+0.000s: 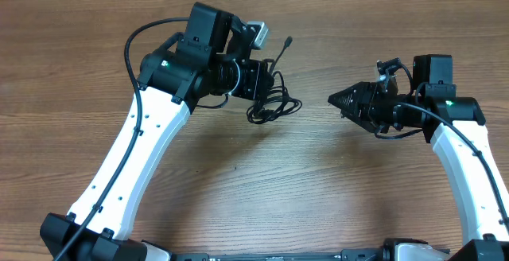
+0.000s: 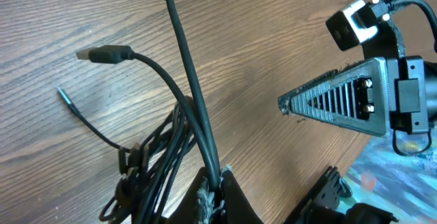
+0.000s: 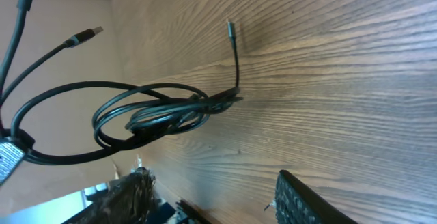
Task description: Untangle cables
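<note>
Left jaws pinching the looped cables [image 2: 196,101], right jaws spread, near the cables but not touching

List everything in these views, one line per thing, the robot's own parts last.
table: one, brown wood grain, under everything.
cables: one tangled bundle of thin cords, number unclear, black, mid-table at the left gripper.
USB plug: one, black with a silver tip, on a loose cord end beside the bundle.
pin plug: one, thin and dark, on another loose end.
left arm: one, white and black, left side.
right arm: one, white and black, right side.
left gripper: one, black, shut on a cord.
right gripper: one, black, open, empty, right of the bundle.
</note>
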